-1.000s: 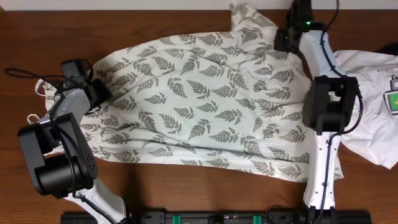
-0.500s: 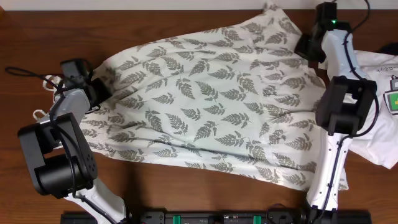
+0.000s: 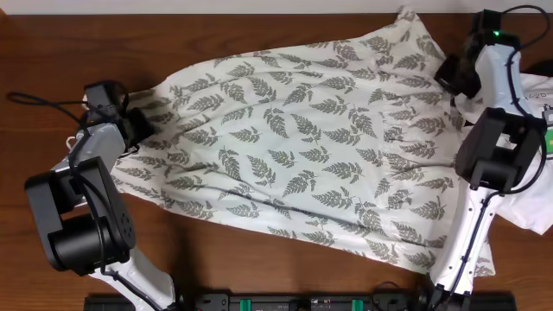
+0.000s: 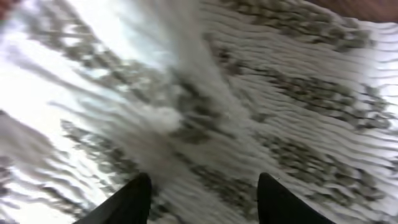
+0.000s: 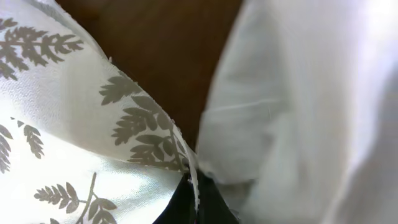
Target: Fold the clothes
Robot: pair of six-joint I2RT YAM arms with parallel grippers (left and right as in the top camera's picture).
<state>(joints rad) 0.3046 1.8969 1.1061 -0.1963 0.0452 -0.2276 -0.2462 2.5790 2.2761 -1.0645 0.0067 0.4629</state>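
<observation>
The large white fern-printed fabric garment [image 3: 302,160] lay spread across the brown wooden bench [image 3: 259,276]. The right gripper [image 3: 455,76] pinched its far-right edge closed. The left gripper [image 3: 143,128] stood parted over gathered fabric at the left edge.

the clothes [image 3: 294,164] are lying spread out and unfolded across the middle of the brown surface [image 3: 34,52], a large thin white garment printed all over with grey-green fern leaves. it is sitting at a slant, its upper right corner reaching toward the far edge and its lower right end trailing toward the near edge. soft wrinkles are running through the cloth.
</observation>
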